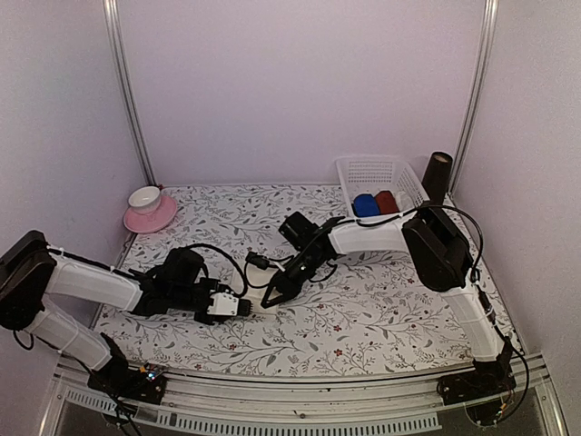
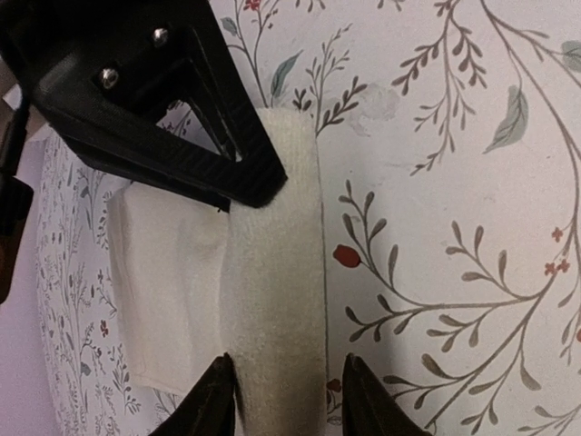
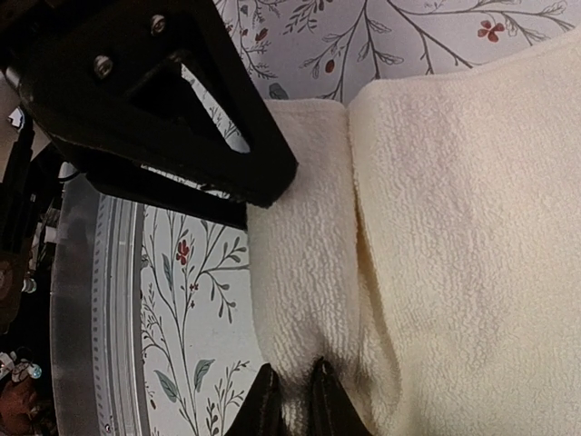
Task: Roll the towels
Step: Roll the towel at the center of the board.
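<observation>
The left claw [image 2: 290, 406] stands spread, one finger on each side of the rolled part of the cream towel [image 2: 272, 300], hardly squeezing it (a sliver of desk shows by the finger at 3 o'clock). In that wrist view the roll runs straight away from the claw toward 12 o'clock, its long axis in line with the claw. A flat layer of the same cloth lies on its 9 o'clock side.

The right claw [image 3: 292, 404], seen from its own wrist, is pressed nearly together, pinching a raised ridge of the cream cloth.

From above, the two claws meet nose to nose a little toward 6 o'clock of the middle of the desk [image 1: 363, 309], with the towel mostly hidden between them.

Out at 2 o'clock the blue towel [image 1: 366, 205] lies rolled in a white basket [image 1: 386, 170], beside a dark red roll [image 1: 388, 201].
</observation>
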Available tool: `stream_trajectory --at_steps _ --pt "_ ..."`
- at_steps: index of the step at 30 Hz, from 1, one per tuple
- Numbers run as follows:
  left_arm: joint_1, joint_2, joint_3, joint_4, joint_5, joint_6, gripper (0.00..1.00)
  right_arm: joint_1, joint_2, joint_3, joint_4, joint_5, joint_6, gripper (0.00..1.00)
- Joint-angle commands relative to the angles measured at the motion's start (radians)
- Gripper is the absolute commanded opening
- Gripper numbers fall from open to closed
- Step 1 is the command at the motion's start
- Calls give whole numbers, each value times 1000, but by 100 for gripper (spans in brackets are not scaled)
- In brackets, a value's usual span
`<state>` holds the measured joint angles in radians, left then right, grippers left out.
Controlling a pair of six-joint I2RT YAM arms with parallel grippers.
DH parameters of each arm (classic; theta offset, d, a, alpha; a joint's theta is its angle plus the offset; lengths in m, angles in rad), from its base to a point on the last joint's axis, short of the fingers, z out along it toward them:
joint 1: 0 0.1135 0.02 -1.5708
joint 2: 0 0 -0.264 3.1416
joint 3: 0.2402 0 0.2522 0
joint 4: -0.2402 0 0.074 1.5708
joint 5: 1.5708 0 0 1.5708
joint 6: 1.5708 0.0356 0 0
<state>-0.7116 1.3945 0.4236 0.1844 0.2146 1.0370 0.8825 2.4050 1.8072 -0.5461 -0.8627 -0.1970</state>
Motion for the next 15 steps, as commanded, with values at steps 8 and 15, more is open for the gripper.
stream_trajectory --at_steps 8,15 --pt "-27 85 64 -39 -49 -20 15 5 49 6 -59 20 -16 13" --pt "6 128 211 -405 91 -58 0 5 -79 -64 -33 133 -73 36"
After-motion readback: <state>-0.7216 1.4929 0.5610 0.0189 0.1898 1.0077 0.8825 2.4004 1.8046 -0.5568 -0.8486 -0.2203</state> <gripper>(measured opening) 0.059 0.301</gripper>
